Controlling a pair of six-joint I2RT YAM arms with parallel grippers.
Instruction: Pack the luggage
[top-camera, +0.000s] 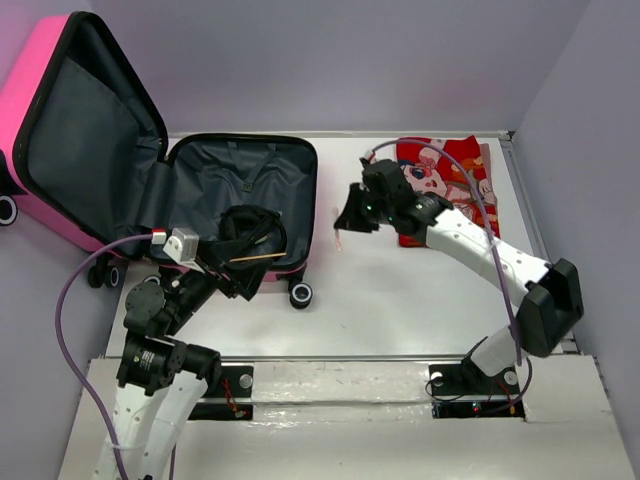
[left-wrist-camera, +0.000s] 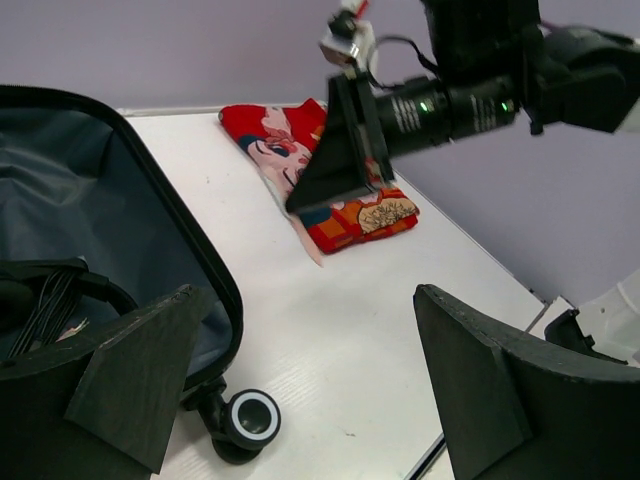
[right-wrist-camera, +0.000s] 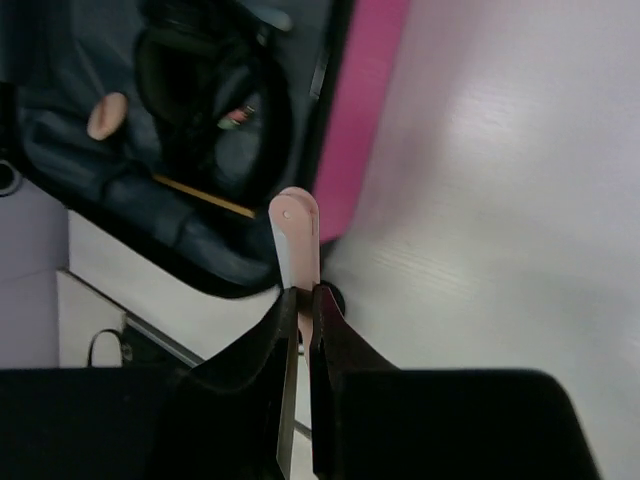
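The hot-pink luggage (top-camera: 312, 215) lies open at the left of the table, its lid (top-camera: 70, 130) propped up and its dark grey lining showing. It also shows in the left wrist view (left-wrist-camera: 195, 270) and the right wrist view (right-wrist-camera: 365, 110). My right gripper (top-camera: 352, 215) hangs above the table just right of the luggage. It is shut on a thin flat pink strip (right-wrist-camera: 297, 240), which also shows in the top view (top-camera: 340, 240). My left gripper (top-camera: 240, 268) is open and empty (left-wrist-camera: 300, 390) over the luggage's near right corner.
A folded red cartoon-print cloth (top-camera: 450, 185) lies at the back right, behind the right gripper (left-wrist-camera: 335, 160). Black cables (top-camera: 250, 225) and a thin yellow stick (top-camera: 255, 257) lie inside the luggage. A black wheel (top-camera: 301, 294) sticks out at its near corner. Purple walls surround the table.
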